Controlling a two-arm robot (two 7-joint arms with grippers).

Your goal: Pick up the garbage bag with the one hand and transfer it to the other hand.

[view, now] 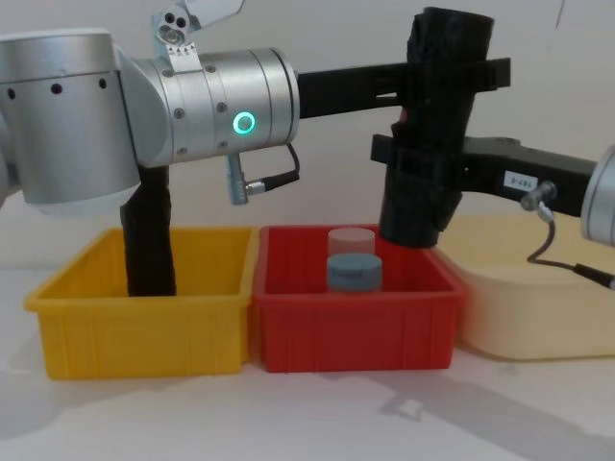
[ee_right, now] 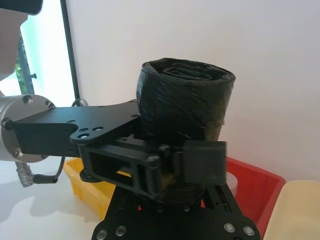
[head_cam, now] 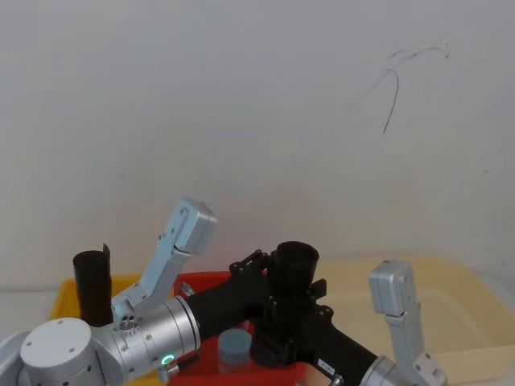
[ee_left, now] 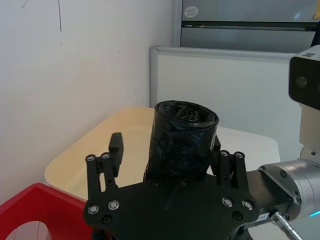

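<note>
The garbage bag [view: 434,120] is held in the air above the red bin [view: 356,331], its long axis near upright and its top leaning slightly toward the robot's right. The left gripper [ee_left: 165,142] brackets the bag's upper part with jaws apart, one finger [ee_left: 116,146] clear of the wrap. The right gripper [view: 421,154] is clamped across it lower down.

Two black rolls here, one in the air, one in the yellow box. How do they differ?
The raised roll hangs above the red bin, with the right claw clamping its middle and the left claw around its top; the other roll stands in the yellow bin, untouched. The raised roll leans; the other roll stands nearly upright. Both are black.
</note>
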